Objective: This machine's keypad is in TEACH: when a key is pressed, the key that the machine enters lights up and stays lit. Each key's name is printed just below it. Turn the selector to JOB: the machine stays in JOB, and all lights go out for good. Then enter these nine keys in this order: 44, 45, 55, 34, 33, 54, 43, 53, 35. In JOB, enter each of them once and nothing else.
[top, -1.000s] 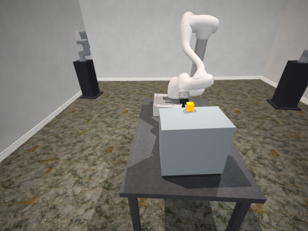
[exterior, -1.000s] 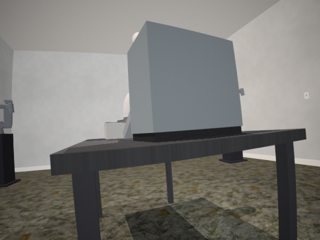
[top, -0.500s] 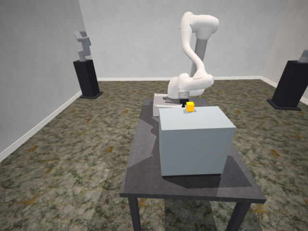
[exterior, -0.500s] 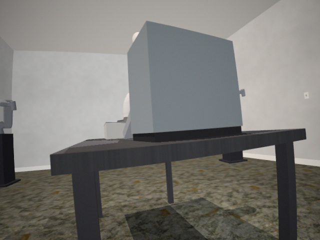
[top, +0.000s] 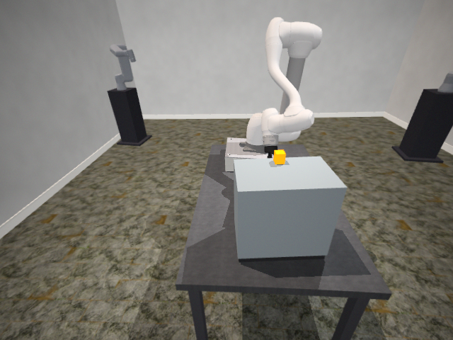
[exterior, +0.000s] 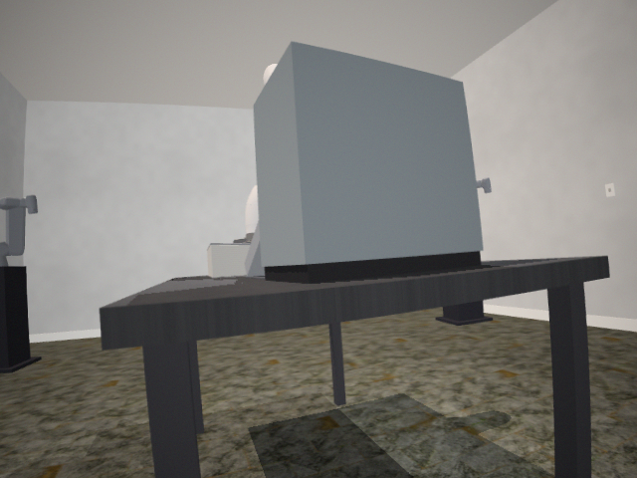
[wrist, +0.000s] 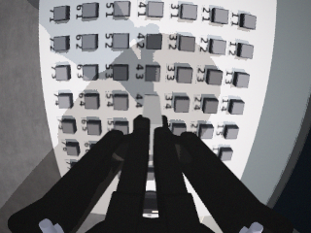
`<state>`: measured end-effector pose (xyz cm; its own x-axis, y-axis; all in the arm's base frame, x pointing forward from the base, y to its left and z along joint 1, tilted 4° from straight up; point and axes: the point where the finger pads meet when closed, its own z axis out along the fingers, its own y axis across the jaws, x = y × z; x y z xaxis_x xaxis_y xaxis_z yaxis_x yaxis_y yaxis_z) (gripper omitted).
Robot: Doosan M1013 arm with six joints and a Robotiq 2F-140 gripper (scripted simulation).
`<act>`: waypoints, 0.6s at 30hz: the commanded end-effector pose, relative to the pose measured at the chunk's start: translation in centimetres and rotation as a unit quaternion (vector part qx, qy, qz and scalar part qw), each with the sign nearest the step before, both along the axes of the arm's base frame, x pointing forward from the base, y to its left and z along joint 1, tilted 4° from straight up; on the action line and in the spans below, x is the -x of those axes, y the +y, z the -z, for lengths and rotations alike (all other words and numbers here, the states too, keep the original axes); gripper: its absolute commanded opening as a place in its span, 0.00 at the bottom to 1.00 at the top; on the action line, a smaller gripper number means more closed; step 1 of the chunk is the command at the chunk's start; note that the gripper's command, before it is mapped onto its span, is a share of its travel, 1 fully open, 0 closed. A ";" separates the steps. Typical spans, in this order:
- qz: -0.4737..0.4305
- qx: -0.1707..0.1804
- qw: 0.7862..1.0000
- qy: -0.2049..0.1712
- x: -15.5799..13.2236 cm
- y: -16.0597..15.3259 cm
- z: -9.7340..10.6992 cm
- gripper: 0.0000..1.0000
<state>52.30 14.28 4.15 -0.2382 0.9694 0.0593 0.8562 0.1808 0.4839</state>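
closed fingers low over the keys, wrong press is the risk

your gripper [wrist: 151,123] is shut with nothing in it, the fingertips pressed together into one blunt point. the keypad [wrist: 49,155] lies directly below and ahead of it, rows of small grey keys running away from the tips. the key [wrist: 151,103] just ahead of the tips is the nearest one. no key shows a light. the labels are readable here, so you can tell which key that is, but not whether the selector is in job yet.

the keys sit close together, so a small sideways drift on the way down could catch a neighbour or two keys at once. in job, any extra or repeated entry would spoil the sequence. the gripper's shadow covers the middle keys, hiding your aim. the box [top: 289,205] behind the keypad stands near the arm [top: 282,120].
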 end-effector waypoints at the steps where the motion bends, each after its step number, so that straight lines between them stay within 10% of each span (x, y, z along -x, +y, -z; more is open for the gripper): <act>1: 0.003 -0.001 1.000 0.001 -0.1 0.1 0.3 0.00; 18: 0.003 -0.001 1.000 0.001 -0.5 0.2 1.1 0.00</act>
